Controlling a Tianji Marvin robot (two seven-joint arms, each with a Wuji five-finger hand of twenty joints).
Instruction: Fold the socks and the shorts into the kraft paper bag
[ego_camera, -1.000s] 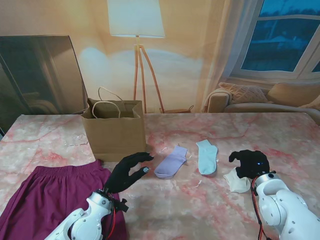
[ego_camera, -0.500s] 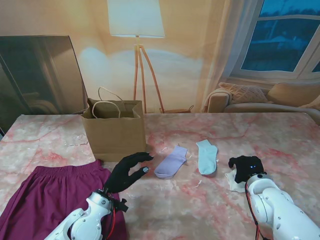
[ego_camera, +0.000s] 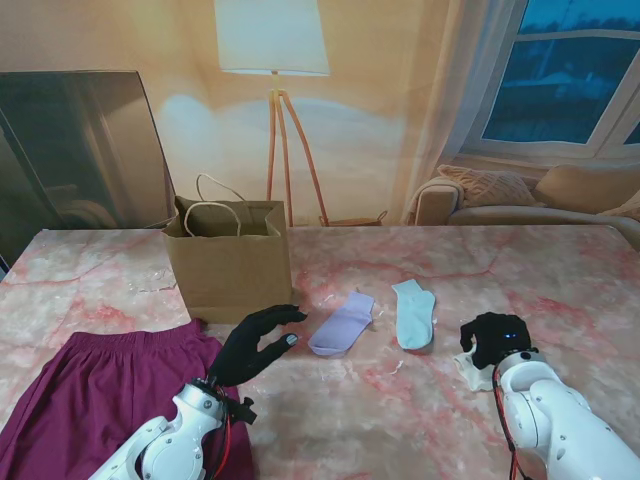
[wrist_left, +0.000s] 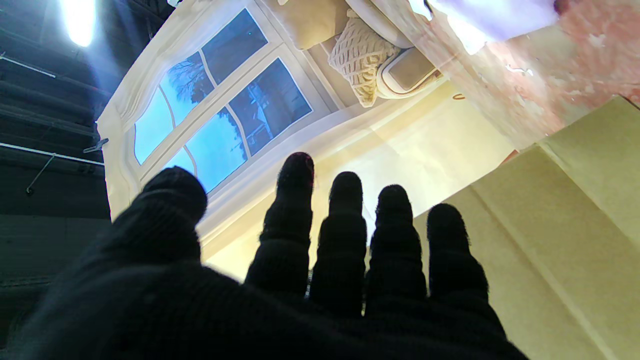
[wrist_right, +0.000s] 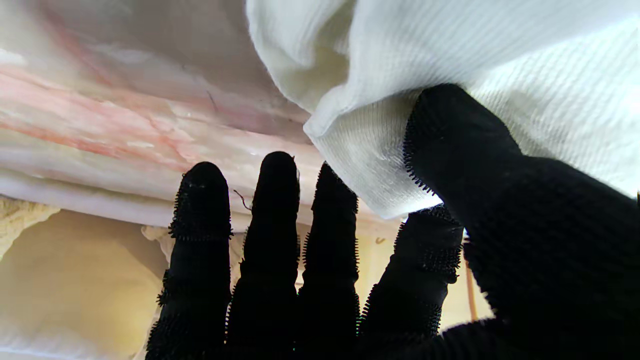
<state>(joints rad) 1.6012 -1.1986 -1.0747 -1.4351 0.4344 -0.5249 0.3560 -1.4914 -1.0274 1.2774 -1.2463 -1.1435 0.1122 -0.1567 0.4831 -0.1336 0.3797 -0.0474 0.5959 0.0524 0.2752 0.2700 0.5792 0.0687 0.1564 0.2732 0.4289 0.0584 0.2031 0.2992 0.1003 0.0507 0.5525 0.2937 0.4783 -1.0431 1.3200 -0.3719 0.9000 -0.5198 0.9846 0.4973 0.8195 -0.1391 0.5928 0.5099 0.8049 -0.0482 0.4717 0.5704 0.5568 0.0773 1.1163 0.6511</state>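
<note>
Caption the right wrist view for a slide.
Right hand pinching the cream sock between thumb and fingers above the marble table.

Maroon shorts (ego_camera: 95, 390), lilac sock (ego_camera: 342, 324)

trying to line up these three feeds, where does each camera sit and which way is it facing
Stand view: sits above the shoulders, looks down at the marble table; shows the left hand and right hand, both arms.
Left wrist view: looks along the left hand's fingers toward the kraft paper bag and window.
Right wrist view: looks along the right hand's fingers, thumb pinching the white sock.
Shared: the stand view also shows the bag and white sock.
</note>
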